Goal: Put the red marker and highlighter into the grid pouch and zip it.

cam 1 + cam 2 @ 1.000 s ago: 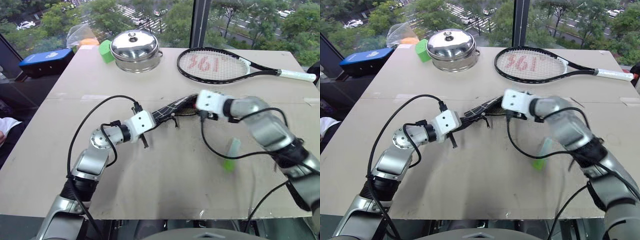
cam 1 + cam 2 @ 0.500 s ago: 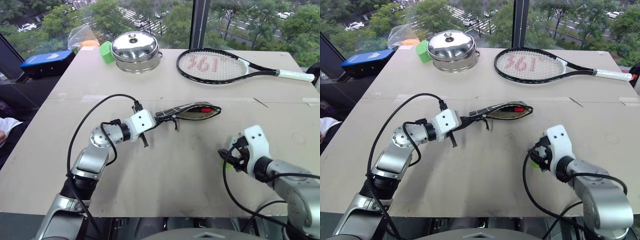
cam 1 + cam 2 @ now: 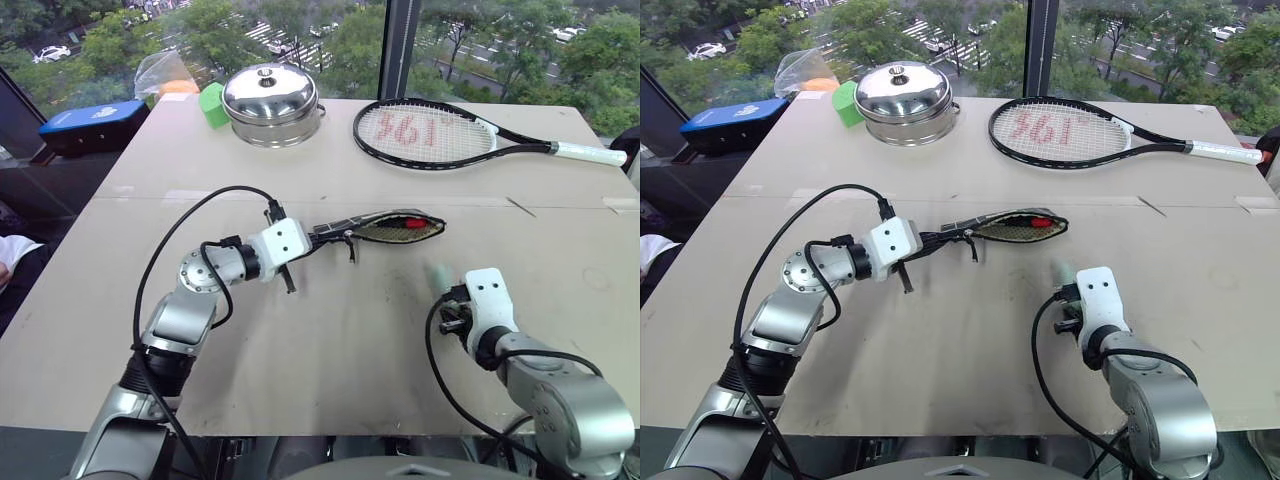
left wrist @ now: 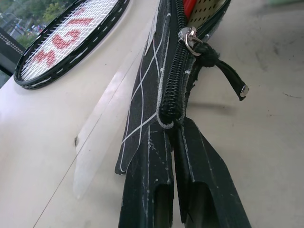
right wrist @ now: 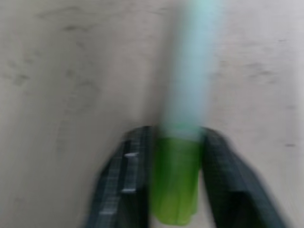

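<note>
Right gripper [image 5: 175, 156] has withdrawn from the grid pouch [image 3: 385, 226], now clamping the blurred highlighter [image 5: 183, 142] by its green end; left gripper [image 4: 173, 137] pinches the pouch's end.

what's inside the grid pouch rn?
The red marker shows through the grid pouch opening. The rest of the interior is hidden. The highlighter sits between the right gripper fingers.
</note>
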### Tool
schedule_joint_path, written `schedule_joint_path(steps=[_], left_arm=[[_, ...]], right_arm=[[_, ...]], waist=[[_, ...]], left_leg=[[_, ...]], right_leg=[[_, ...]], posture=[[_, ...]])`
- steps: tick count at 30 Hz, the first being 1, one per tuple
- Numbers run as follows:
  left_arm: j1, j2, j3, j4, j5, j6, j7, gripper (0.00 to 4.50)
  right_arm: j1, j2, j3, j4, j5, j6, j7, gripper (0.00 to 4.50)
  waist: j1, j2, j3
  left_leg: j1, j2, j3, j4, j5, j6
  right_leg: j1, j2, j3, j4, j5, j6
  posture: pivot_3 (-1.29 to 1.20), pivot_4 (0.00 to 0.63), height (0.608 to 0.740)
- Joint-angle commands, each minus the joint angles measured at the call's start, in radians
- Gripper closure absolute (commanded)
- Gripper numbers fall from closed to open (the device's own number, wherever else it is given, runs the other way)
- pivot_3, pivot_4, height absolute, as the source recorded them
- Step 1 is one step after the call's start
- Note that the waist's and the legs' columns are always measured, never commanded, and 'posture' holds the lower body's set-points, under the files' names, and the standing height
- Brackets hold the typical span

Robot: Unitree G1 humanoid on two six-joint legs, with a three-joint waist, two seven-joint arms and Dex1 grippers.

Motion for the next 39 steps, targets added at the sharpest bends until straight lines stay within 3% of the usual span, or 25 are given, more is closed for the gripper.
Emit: schedule_joint_path(steps=[1,7,11,14,20,26,29,31,33,35,39], left_arm=[[0.000,0.008,0.017,-0.035,-0.009,-0.011,0.008,4.50],[0.003,0.005,0.013,-0.039,-0.010,-0.008,0.012,4.50],[-0.002,0.001,0.008,-0.044,-0.012,-0.006,0.010,4.50],[-0.008,-0.001,0.003,-0.045,-0.011,-0.008,0.007,4.50],[-0.014,-0.009,-0.009,-0.062,-0.012,-0.009,0.002,4.50],[0.002,-0.016,-0.026,-0.099,-0.015,-0.013,-0.001,4.50],[0.007,-0.017,-0.028,-0.105,-0.014,-0.011,0.004,4.50],[0.012,-0.020,-0.021,-0.106,-0.018,-0.005,0.011,4.50],[0.016,-0.022,-0.013,-0.103,-0.024,0.010,0.018,4.50],[0.009,-0.028,-0.009,-0.096,-0.030,0.029,0.023,4.50],[-0.018,-0.036,-0.008,-0.070,-0.033,0.050,0.025,4.50]], right_arm=[[0.011,-0.152,-0.014,-0.012,0.003,0.018,0.015,4.21],[-0.081,-0.514,0.007,-0.072,0.087,-0.203,0.208,4.21],[-0.229,-0.817,0.148,0.001,0.045,-0.429,0.352,4.21],[-0.358,-0.902,0.259,0.080,0.001,-0.575,0.434,4.21],[-0.625,-0.876,0.472,0.301,-0.168,-0.762,0.547,4.21],[-0.839,-0.689,0.670,0.621,-0.383,-1.010,0.628,4.21],[-0.866,-0.626,0.672,0.717,-0.415,-1.110,0.658,2.75],[-0.853,-0.623,0.636,0.747,-0.438,-1.165,0.650,1.69],[-0.811,-0.639,0.560,0.725,-0.410,-1.158,0.658,0.91],[-0.733,-0.609,0.408,0.625,-0.270,-0.998,0.703,0.91],[-0.629,-0.408,0.002,0.295,0.089,-0.351,0.810,0.91]], waist=[[0.002,0.001,0.000],[-0.004,0.003,0.003],[-0.012,0.004,0.004],[-0.015,0.002,0.004],[-0.018,0.003,0.005],[-0.026,0.003,0.006],[-0.024,0.003,0.006],[-0.018,0.003,0.006],[-0.013,0.003,0.006],[-0.004,0.003,0.006],[-0.001,0.003,0.006]], left_leg=[[0.000,0.000,0.000,0.000,0.000,0.000],[0.000,-0.001,0.001,0.000,0.000,0.001],[0.001,0.000,0.000,-0.001,0.000,0.001],[0.001,0.000,0.000,-0.002,0.000,0.001],[-0.001,0.001,0.001,-0.001,0.000,0.001],[0.000,0.000,0.003,0.000,0.001,-0.001],[0.000,0.000,0.002,0.000,0.003,-0.004],[-0.001,0.000,0.002,0.000,0.003,-0.004],[-0.001,0.000,0.002,0.000,0.003,-0.004],[-0.002,0.000,0.002,0.000,0.003,-0.004],[-0.001,0.001,0.002,0.001,0.003,-0.004]], right_leg=[[0.000,0.000,0.000,0.000,0.000,0.000],[0.000,-0.001,0.001,-0.001,0.000,0.000],[-0.001,0.002,0.001,0.000,0.000,0.000],[-0.001,0.002,0.000,-0.001,0.000,0.000],[-0.001,0.001,0.001,-0.002,0.002,0.004],[-0.001,0.001,0.001,-0.001,0.002,0.004],[-0.001,0.002,0.001,0.000,0.002,0.005],[-0.001,0.002,0.000,0.000,0.002,0.005],[-0.001,0.001,0.000,0.000,0.002,0.005],[-0.001,0.000,0.000,-0.001,0.002,0.005],[0.000,0.000,0.000,0.001,0.003,0.004]], posture=[[0.00,0.150,0.740],[0.00,0.150,0.740],[0.00,0.150,0.740],[0.00,0.150,0.740],[0.00,0.150,0.740],[0.00,0.150,0.740],[0.00,0.150,0.740],[0.00,0.150,0.740],[0.00,0.150,0.740],[0.00,0.150,0.740],[0.00,0.150,0.740]])
